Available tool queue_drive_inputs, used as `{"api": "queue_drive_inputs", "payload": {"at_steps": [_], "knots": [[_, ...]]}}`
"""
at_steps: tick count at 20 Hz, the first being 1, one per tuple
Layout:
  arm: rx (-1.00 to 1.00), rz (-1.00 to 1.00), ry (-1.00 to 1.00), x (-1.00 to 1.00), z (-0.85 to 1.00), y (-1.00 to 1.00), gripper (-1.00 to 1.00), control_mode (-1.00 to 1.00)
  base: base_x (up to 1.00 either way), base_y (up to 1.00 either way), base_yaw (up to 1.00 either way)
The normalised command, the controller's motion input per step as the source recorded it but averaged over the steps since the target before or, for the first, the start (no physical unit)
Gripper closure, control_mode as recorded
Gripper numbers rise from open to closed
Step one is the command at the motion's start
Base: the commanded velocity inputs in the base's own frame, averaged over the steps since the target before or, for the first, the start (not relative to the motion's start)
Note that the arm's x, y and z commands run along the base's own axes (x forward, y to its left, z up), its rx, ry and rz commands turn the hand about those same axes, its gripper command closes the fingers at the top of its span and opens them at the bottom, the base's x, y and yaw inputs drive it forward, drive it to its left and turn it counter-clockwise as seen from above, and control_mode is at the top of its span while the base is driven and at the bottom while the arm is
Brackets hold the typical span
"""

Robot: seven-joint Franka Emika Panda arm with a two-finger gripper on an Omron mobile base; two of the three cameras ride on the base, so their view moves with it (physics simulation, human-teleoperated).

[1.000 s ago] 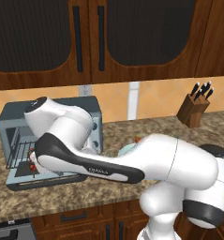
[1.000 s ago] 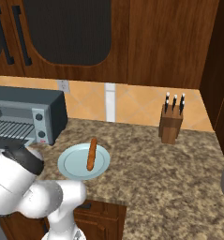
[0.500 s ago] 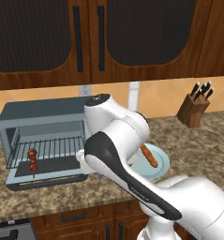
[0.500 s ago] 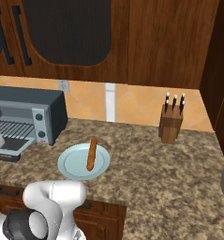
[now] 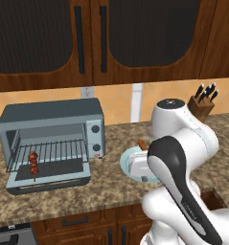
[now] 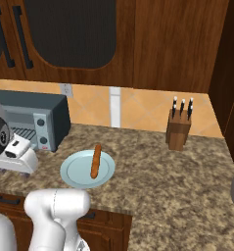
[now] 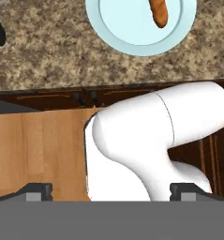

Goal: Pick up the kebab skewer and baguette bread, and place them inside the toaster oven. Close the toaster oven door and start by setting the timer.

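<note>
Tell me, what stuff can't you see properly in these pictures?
- Baguette bread: in the left base view the robot's hand covers all but one end; the hand view's top edge cuts it off.
- Plate: in the left base view the hand and arm hide most of it.
- Toaster oven: in the right base view the arm blocks its open front.
- Toaster oven knobs: markings too small to read.

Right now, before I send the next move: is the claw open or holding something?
Claw: open, holding nothing; the skewer sits in the oven and the bread lies on the plate.
</note>
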Motion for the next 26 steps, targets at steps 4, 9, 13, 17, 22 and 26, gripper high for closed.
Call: {"api": "queue_drive_inputs", "payload": {"at_steps": [4, 9, 13, 17, 22, 26], "knots": [[-0.09, -0.11, -0.03, 0.09, 0.17, -0.37, -1.00, -1.00, 0.00, 0.00, 0.00], [-0.01, 0.00, 0.00, 0.25, 0.06, -0.80, -1.00, -1.00, 0.00, 0.00, 0.00], [0.00, 0.08, 0.01, 0.42, 0.00, -1.00, -1.00, -1.00, 0.00, 0.00, 0.00], [0.00, 0.12, 0.00, 0.94, -0.24, -0.28, -1.00, -1.00, 0.00, 0.00, 0.00], [0.05, 0.13, 0.00, 0.89, -0.39, -0.02, -1.00, -1.00, 0.00, 0.00, 0.00], [0.01, 0.09, 0.00, 0.69, -0.59, -0.01, -1.00, -1.00, 0.00, 0.00, 0.00]]}}
